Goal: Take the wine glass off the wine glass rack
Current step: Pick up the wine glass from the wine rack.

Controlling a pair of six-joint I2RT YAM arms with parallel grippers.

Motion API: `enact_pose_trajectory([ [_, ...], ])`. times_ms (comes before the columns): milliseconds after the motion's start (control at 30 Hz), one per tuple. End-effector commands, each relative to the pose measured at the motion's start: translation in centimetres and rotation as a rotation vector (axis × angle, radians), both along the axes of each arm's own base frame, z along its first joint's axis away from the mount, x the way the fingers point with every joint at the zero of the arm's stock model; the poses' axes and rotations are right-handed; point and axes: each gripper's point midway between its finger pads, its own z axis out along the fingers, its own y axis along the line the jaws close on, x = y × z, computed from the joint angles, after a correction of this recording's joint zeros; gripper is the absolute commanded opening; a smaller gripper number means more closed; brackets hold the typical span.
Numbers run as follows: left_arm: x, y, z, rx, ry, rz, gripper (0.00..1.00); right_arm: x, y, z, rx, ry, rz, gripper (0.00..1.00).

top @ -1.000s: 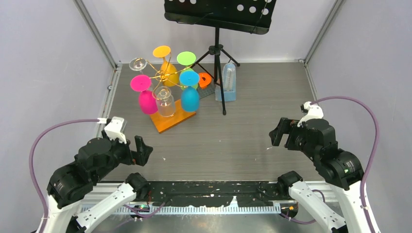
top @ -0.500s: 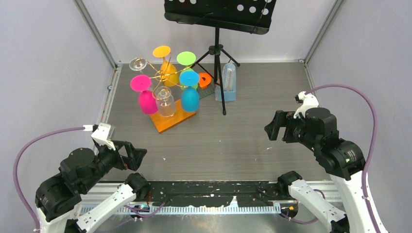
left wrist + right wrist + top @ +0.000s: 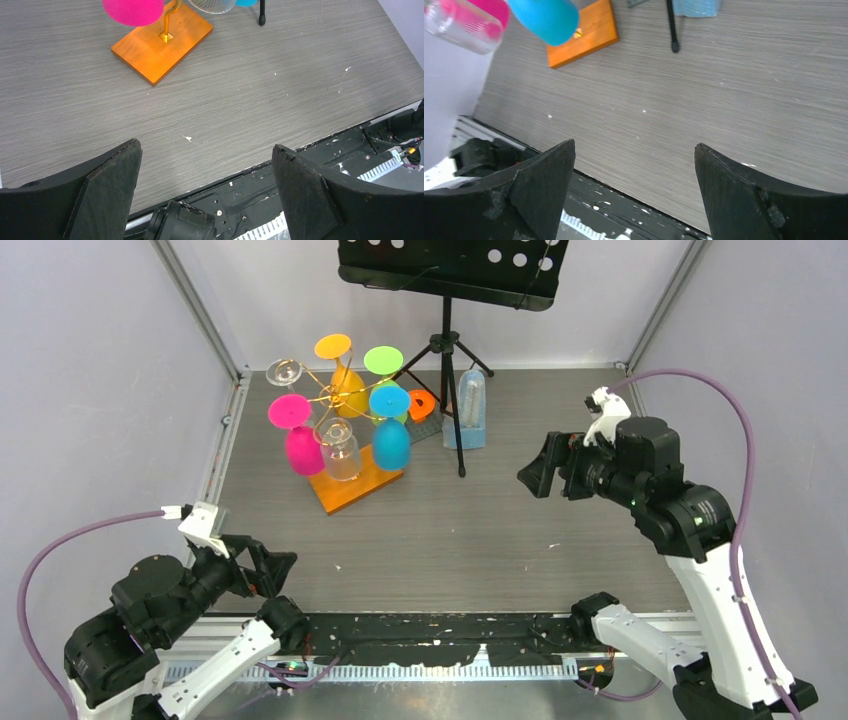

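Currently:
wine glass rack: far-left worktop corner, wine glasses hanging on it
left gripper: wide open, empty
right gripper: wide open, empty

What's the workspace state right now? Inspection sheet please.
Surface: grey wood-grain table, a few white specks.
Job's things: wine glass rack upright, far left; pink glass, clear glass, blue glass, yellow glass, green glass hang bowl-down on it.
Clutter: black music stand, pale blue object, small orange item beside the rack.
Grippers: left gripper, right gripper: jaws open, empty, clear of the rack.
Cables: purple left cable and right cable, looped free.
Surroundings: plain walls, metal corner posts.
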Motion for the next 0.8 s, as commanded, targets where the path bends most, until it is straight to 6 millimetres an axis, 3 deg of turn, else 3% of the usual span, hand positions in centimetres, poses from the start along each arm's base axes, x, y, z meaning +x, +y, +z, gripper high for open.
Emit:
enact_pose_trajectory([
  [0,-0.1,-0.3,0.4,-0.009,-0.012,-0.021,0.99,2.0,3.6,4.0,0.168,-0.087,0.086,0.95],
  [333,-0.3,-0.7,0.4,-0.054,-0.044,-0.041,0.99,6.3,8.2,7.3,0.420,-0.075,0.105,1.00],
  [567,-0.4,-0.8,-0.1,-0.054,-0.033,-0.045,0.99,9.0,11.1,9.7,0.552,-0.099,0.095,0.94],
  [767,-0.8,-1.0,0.1,-0.090,-0.052,-0.066,0.99,11.0,14.2,10.5,0.647,-0.080,0.079,0.89],
])
